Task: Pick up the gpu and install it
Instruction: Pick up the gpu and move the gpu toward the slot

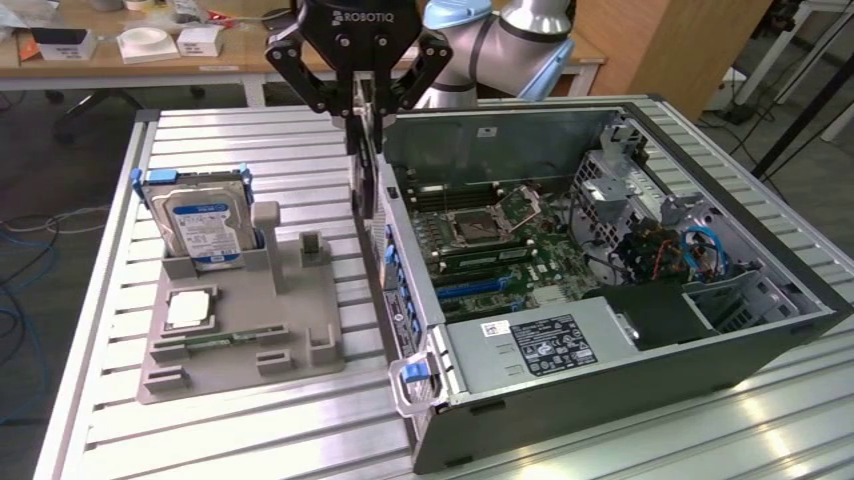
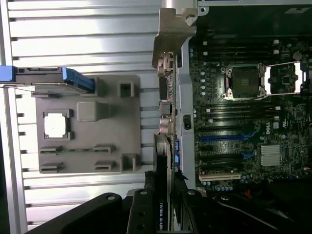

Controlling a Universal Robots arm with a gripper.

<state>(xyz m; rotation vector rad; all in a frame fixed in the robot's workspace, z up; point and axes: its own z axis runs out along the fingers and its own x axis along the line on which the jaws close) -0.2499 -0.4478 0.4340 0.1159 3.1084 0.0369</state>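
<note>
**Exterior view.** Clamped narrow on the upper end of the gpu (image 1: 360, 175), a thin flat dark card with a green board edge and a silver metal end bracket: black jaws at the top of frame. Hanging upright and edge-on, clear of the desk, just beside the rim of the open black-and-silver computer case (image 1: 747, 340), over the strip between it and the grey plastic holder tray (image 1: 234, 370). Little more than a dark sliver from here, face and bracket hard to make out. Cut off by the top edge: the arm above the jaws.

Upright in the tray, a boxy silver hard drive (image 1: 200, 230) with a blue-white label in a blue frame, print too small to read. Flat nearby, a square silver processor chip (image 1: 188, 308) and a narrow green memory stick (image 1: 220, 341). Open room above the green motherboard (image 1: 507, 250). Bare slatted aluminium desk (image 1: 94, 420) around tray and case. Legible in white above the jaws: ROBOTIQ. On the grey power supply (image 1: 534, 345), an unreadable label.

**Wrist view.** Edge-on here too, the gpu (image 2: 165, 156), near end pinched between the jaws, silver bracket at the far end, between tray (image 2: 87, 122) and case wall. Partly readable along its edge: NVIDIA QUAD, the rest cut off. On the motherboard (image 2: 229, 146), an open processor socket (image 2: 243, 83) and blue and black slots. Dark, blurred corner of the case beside the jaws, contents unclear.
</note>
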